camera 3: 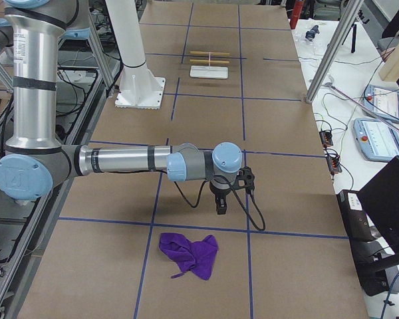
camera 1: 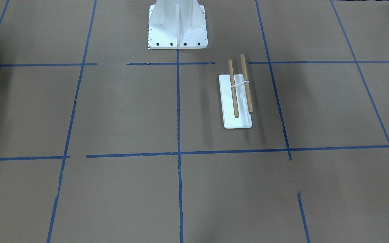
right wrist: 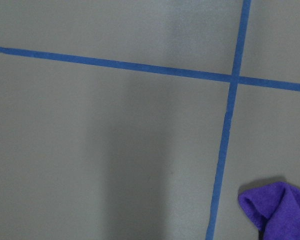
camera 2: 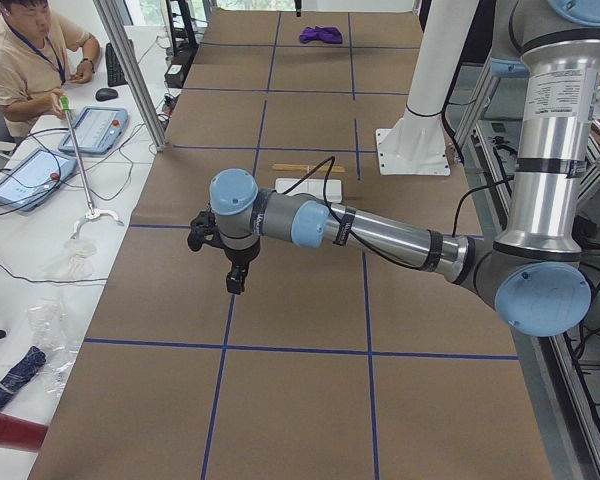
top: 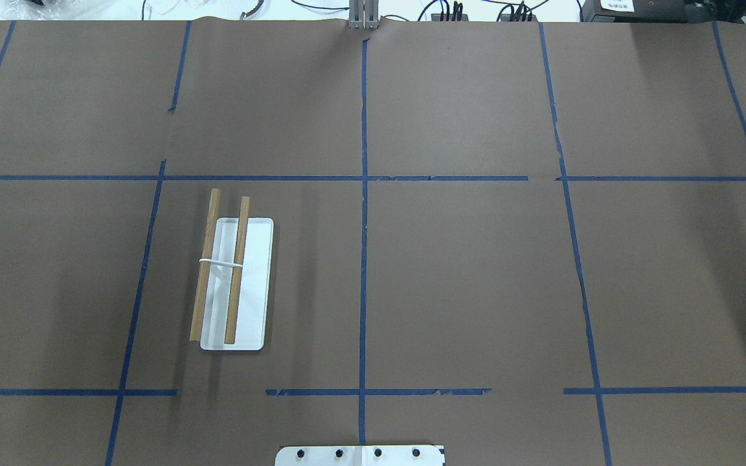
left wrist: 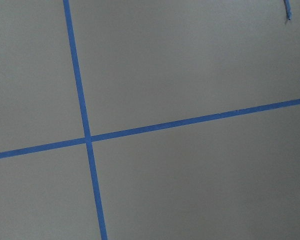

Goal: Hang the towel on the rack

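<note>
Spreading under everything is the brown worktop [camera 1: 130, 108], crossed by blue tape lines [camera 1: 178, 111]. Both arms reach low over it, the left arm [camera 2: 380, 235] toward the robot's left end and the right arm [camera 3: 120, 160] toward its right end. A white bolted pedestal [camera 1: 177, 27] stands at the robot's edge, midway along. The rack [top: 253, 291] sits on the robot's left half, its white base flat on the worktop and its two wooden dowels parallel above it. The purple towel [camera 3: 189, 254] lies crumpled at the robot's far right end, well apart from the rack and touching neither arm. The right arm's fingers [camera 3: 221, 207] point down near the towel, across a tape line from it. The left arm's fingers [camera 2: 237, 283] hang above the worktop. Whether either pair is released or clenched, I cannot tell.
</note>
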`<state>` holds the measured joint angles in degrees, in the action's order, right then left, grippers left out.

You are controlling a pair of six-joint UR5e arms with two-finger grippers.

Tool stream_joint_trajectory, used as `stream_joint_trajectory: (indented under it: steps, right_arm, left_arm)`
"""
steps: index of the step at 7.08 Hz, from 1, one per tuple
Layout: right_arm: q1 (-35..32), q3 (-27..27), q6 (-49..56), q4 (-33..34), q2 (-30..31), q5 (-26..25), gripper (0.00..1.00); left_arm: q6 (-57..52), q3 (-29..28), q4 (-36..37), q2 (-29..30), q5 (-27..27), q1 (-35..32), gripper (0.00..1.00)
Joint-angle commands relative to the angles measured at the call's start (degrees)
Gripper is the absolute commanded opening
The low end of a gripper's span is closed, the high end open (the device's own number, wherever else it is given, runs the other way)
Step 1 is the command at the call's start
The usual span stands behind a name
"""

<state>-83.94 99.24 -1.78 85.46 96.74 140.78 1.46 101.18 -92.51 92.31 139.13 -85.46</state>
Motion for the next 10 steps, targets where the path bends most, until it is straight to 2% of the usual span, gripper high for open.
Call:
stream_joint_trajectory:
  steps: [1, 2, 3, 4, 5, 6, 8, 9, 10]
  right_arm:
    - [0.0, -0.36, -3.58, -4.25, 3.53, -2.06, 0.99]
    - [-0.17, -2.8, -2.97, -5.73, 4.94, -3.74, 0.97]
    - [-0.17, -7.7, -2.88, -9.57, 5.56, -4.19, 0.91]
    - [-0.17, -12.88, -2.88, -14.92, 7.48, -4.2, 0.85]
    - [-0.17, -17.81, -3.14, -22.02, 8.81, -4.28, 0.83]
    - [-0.17, -22.21, -3.84, -26.18, 8.91, -4.2, 0.81]
    - [-0.17, -25.32, -3.41, -27.54, 9.08, -4.11, 0.76]
    - [-0.17, -25.5, -4.01, -27.63, 9.26, -3.94, 0.36]
    - [-0.17, -24.55, -4.11, -27.63, 9.17, -2.63, 0.0]
  left_arm:
    - [0.2, -0.54, -4.34, -0.55, 0.0, 0.03, 1.0]
    - [0.21, -0.46, -4.44, -0.55, 0.0, 0.11, 1.0]
    - [0.21, -0.46, -4.44, -0.55, 0.0, 0.11, 1.0]
    - [0.21, -0.46, -4.52, -0.55, 0.0, 0.11, 1.0]
    - [0.21, -0.46, -4.52, -0.46, 0.0, 0.11, 1.0]
    - [0.21, -0.37, -4.61, -0.46, 0.0, 0.11, 1.0]
    - [0.29, 0.07, -4.61, -0.37, 0.09, 0.03, 1.0]
    - [0.29, 0.16, -4.61, -0.37, 0.09, 0.03, 1.0]
    - [0.38, 0.33, -4.61, -0.37, 0.09, 0.03, 1.0]
